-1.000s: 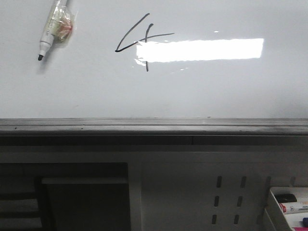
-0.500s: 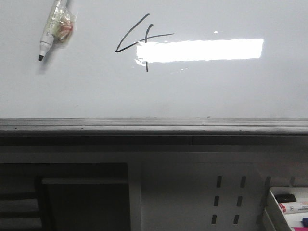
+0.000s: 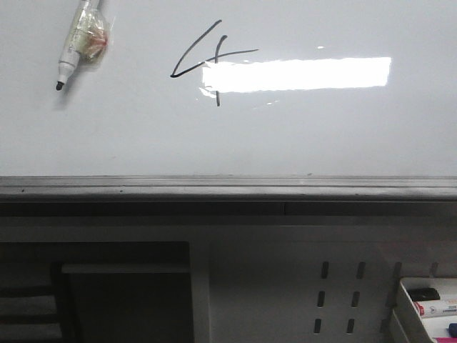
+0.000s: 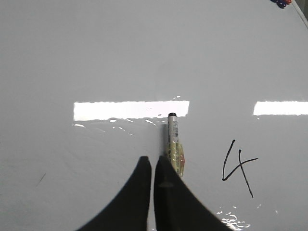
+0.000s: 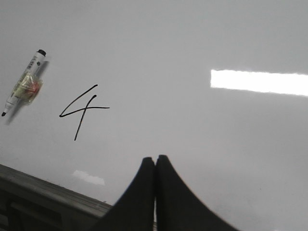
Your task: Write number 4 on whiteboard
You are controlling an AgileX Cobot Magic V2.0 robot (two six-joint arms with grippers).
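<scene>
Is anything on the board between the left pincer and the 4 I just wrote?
Yes, the marker. The marker and bare glossy white whiteboard separate the shut left pincer from the thin black hand-drawn number 4; the capless marker lies beside the fingers.

Front camera looks forward, close onto the whiteboard (image 3: pixel 128 136) and its lower rail (image 3: pixel 228 187). Both wrist cameras look down over it, sharing the number 4 (image 3: pixel 207 61) and marker (image 3: pixel 77 43).
</scene>
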